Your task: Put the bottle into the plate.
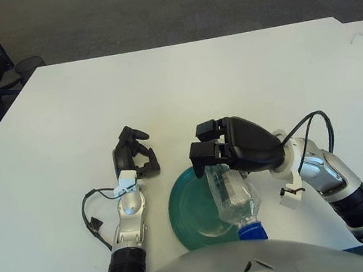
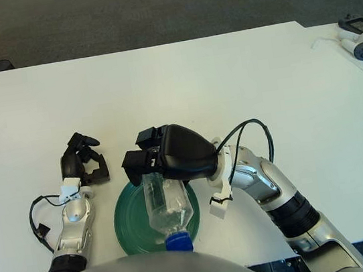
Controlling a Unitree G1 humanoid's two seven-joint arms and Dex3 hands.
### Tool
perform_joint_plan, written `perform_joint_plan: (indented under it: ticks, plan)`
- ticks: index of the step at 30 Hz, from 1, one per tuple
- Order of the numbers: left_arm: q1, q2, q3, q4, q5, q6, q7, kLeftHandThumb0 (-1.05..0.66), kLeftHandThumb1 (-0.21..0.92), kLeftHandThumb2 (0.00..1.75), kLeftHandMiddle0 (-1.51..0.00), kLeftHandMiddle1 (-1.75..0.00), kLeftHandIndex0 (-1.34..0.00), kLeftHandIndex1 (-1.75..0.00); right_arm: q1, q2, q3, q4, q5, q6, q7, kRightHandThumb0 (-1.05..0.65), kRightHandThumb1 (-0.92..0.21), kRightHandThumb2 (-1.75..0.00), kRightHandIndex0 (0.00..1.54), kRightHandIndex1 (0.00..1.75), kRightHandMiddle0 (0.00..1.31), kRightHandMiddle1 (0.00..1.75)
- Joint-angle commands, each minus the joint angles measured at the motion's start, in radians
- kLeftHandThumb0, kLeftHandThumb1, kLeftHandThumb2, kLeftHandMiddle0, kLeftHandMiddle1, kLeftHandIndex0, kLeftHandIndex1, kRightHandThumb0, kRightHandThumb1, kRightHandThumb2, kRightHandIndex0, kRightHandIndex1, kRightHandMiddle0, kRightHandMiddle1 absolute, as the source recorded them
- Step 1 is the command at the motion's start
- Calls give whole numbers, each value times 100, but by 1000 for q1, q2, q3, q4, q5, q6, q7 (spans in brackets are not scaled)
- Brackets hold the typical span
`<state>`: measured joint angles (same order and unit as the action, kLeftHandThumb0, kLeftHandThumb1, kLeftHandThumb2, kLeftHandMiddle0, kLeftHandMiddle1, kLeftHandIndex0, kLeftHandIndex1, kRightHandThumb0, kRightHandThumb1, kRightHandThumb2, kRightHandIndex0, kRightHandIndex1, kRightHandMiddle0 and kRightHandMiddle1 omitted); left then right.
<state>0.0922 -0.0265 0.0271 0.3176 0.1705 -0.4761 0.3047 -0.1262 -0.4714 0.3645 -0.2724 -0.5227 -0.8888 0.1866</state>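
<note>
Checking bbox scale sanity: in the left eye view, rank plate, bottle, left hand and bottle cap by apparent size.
1. Plate, largest, though partly covered.
2. Bottle, held above the plate by the right hand, so nearer the camera and looks inflated.
3. Left hand, left of the plate; close to the bottle, unsure.
4. Bottle cap, smallest.

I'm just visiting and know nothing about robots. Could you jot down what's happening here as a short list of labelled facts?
Right hand: right hand grips the clear bottle above the green plate
Bottle: tilted, blue cap pointing down towards the robot
Whether bottle touches plate: cannot tell
Left hand: left hand shows idle left of the plate, holding nothing
Surface: white table
Far right: small white objects near the table edge
</note>
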Motion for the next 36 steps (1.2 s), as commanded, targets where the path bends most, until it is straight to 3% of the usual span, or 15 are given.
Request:
perform_joint_plan:
  ticks: [1,9,11,14,23,25,28,36]
  plan:
    - [45,1,-5,84,25,-12,18,0,-7,175,-88,-175,-71,-172,-31,-8,29,20,-18,-93,9,-1,-11,-154,67,175,65,171]
    - [41,4,-14,92,9,-6,1,0,-7,175,-89,-175,-69,-173,-80,21,39,94,-75,-136,-6,-1,-15,-151,62,175,61,174]
    - [43,3,-13,89,-2,-2,-8,0,-7,175,-89,-175,-70,-172,-82,28,36,101,-91,-140,-9,-1,-9,-154,73,175,68,160]
    - [45,0,-13,86,-9,0,-14,0,-7,175,-89,-175,-71,-171,-84,33,34,110,-105,-147,-9,-1,-1,-160,83,175,73,155]
    - [46,-5,-11,86,18,-2,17,0,-7,175,-89,-175,-71,-171,-86,41,69,141,-201,-138,8,-1,8,-174,92,175,73,163]
    - [48,-6,-13,84,26,-3,25,0,-7,175,-89,-175,-70,-172,-90,45,74,153,-239,-133,2,-27,-19,-144,110,175,63,170]
    - [51,-7,-15,82,31,-4,33,0,-7,175,-89,-175,-70,-172,-94,48,75,162,-274,-129,-10,-39,-33,-129,118,175,58,173]
    - [56,-9,-20,80,41,-4,47,0,-7,175,-88,-175,-70,-173,-104,64,90,201,-346,-109,-45,-45,-39,-123,123,175,55,175]
